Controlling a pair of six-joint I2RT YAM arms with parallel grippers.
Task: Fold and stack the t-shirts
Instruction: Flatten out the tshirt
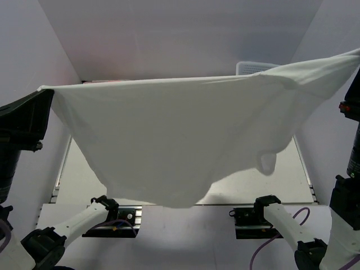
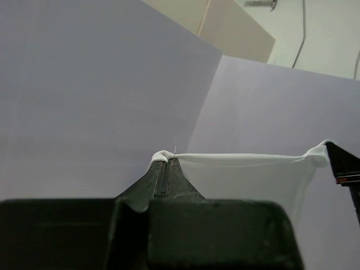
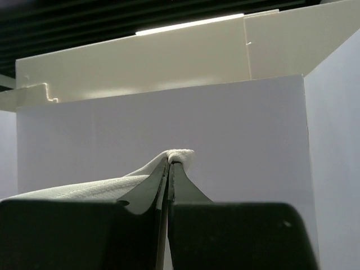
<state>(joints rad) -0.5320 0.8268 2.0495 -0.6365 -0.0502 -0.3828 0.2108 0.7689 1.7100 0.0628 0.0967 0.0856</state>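
The plain white t-shirt hangs stretched wide in the air across the top view, its lower edge sagging toward the table. My left gripper is shut on its left corner, high at the left. In the left wrist view the gripper pinches a small bunch of white cloth, which runs taut to the right. My right gripper is shut on the shirt's right corner, high at the right edge. In the right wrist view the gripper pinches a fold of white cloth. The other t-shirts are almost wholly hidden.
A white plastic lattice basket peeks above the shirt's upper edge at the back right. The pale table shows below the shirt, with the arm bases at its near edge. Lilac walls enclose the space.
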